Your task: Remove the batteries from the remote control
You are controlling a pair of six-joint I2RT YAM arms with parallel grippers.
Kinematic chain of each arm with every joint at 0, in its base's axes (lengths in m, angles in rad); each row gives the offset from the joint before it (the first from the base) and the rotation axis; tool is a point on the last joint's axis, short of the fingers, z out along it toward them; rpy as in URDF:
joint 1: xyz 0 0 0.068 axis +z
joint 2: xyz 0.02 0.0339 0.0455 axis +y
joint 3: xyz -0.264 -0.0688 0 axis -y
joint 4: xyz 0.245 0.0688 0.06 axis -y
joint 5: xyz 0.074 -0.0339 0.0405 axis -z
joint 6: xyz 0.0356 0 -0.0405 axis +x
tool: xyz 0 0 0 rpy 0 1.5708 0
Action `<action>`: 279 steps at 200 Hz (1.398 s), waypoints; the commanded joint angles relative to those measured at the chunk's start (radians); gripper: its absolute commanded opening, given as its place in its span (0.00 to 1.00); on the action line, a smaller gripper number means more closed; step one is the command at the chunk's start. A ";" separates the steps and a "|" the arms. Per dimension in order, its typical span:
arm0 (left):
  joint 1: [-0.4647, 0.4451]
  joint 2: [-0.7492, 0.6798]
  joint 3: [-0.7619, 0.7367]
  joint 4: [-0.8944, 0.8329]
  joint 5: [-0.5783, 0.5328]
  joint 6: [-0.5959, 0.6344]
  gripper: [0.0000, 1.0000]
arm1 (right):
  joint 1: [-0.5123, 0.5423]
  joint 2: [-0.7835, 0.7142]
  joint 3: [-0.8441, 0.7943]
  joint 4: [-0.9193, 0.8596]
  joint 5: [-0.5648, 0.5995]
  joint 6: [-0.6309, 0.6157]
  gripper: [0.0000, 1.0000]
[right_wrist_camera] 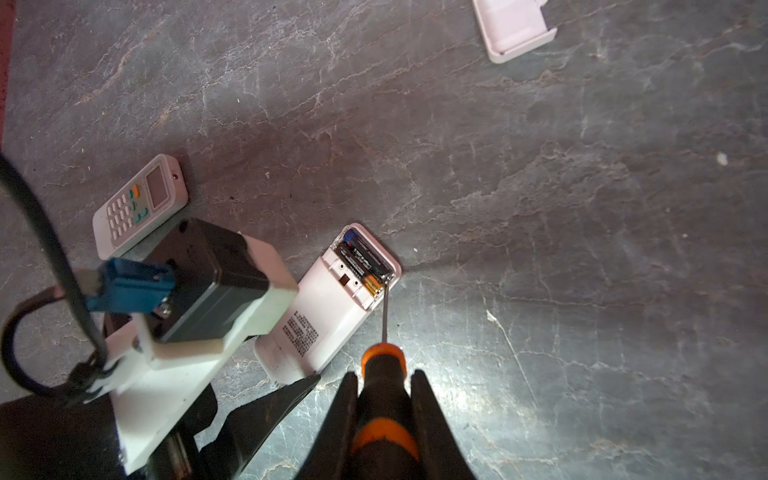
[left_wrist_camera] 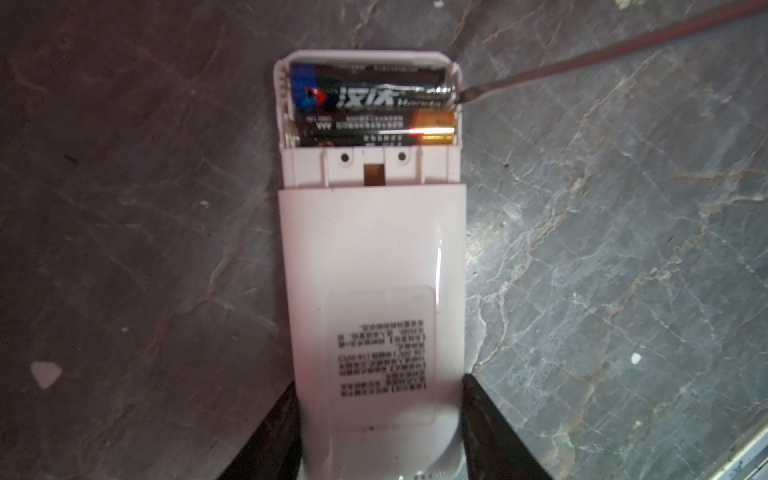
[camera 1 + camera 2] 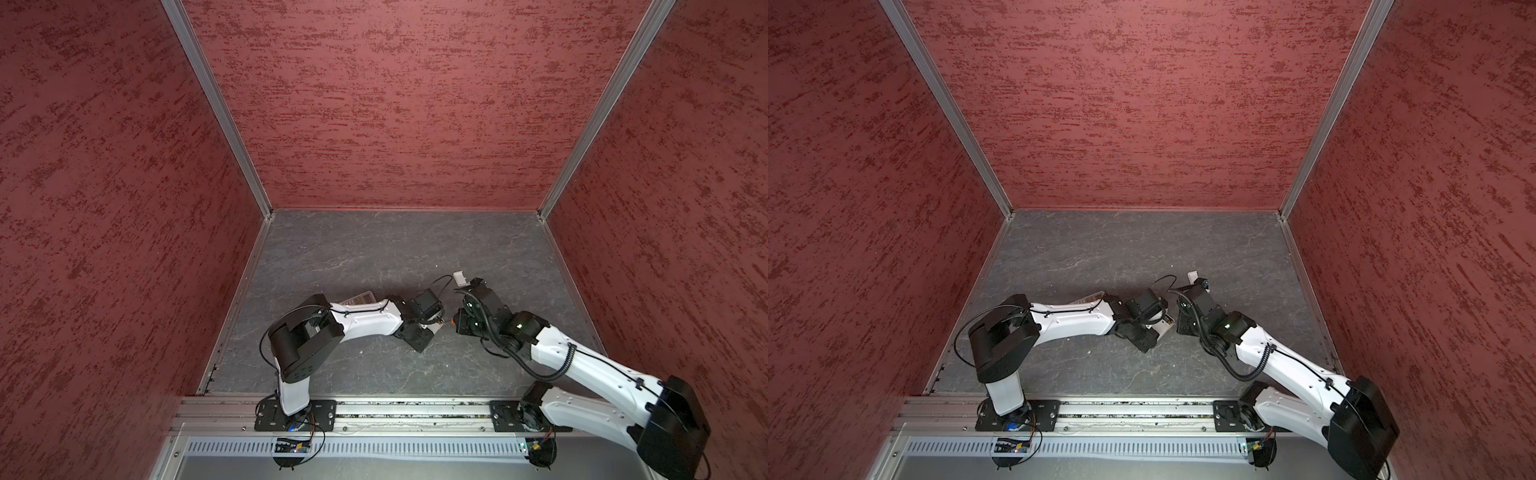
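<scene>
– Left wrist view is showing the remote control (image 2: 372, 257) lying back-up on the grey stone-patterned table (image 2: 124, 208), with its battery bay standing open at the far end.

– And the batteries (image 2: 370, 112)?

– Both are sitting in the bay, side by side, lying across the remote control's width. The one with a blue end is lying against the end wall. The one with a gold end is lying beside it, toward the body.

– What is the left gripper (image 2: 379, 378) doing?

– It is pinching the remote control at the end opposite the bay, with its dark fingers (image 2: 274, 432) pressing one on each long side.

– And the right gripper (image 1: 384, 372)?

– In the right wrist view it is clamping the orange-and-black handle of a screwdriver (image 1: 385, 316), its fingers squeezing both sides. The thin shaft is reaching to a corner of the bay, and the tip is meeting the metal end of the blue-ended battery. Whether it is getting under that battery, I cannot tell.

– Is anything else lying about?

– A white battery cover (image 1: 517, 29) is lying on the table, well apart from the remote control. A second remote (image 1: 139, 203) is lying buttons-up, partly hidden behind the left arm's wrist camera.

– And from above?

– In both top views the two grippers are meeting near the table's middle, and the arms are hiding nearly all of the remote control.
</scene>
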 commanded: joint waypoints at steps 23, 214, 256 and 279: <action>-0.020 0.101 -0.061 -0.039 0.138 0.037 0.34 | 0.012 0.006 0.068 0.088 0.003 -0.013 0.00; -0.005 0.098 -0.058 -0.081 0.047 0.026 0.34 | 0.010 0.018 0.169 -0.232 0.029 -0.118 0.00; -0.004 0.101 -0.054 -0.093 0.025 0.026 0.34 | 0.009 0.021 0.173 -0.247 0.022 -0.127 0.00; -0.004 0.103 -0.057 -0.093 0.024 0.026 0.34 | 0.010 0.025 0.161 -0.236 0.011 -0.119 0.00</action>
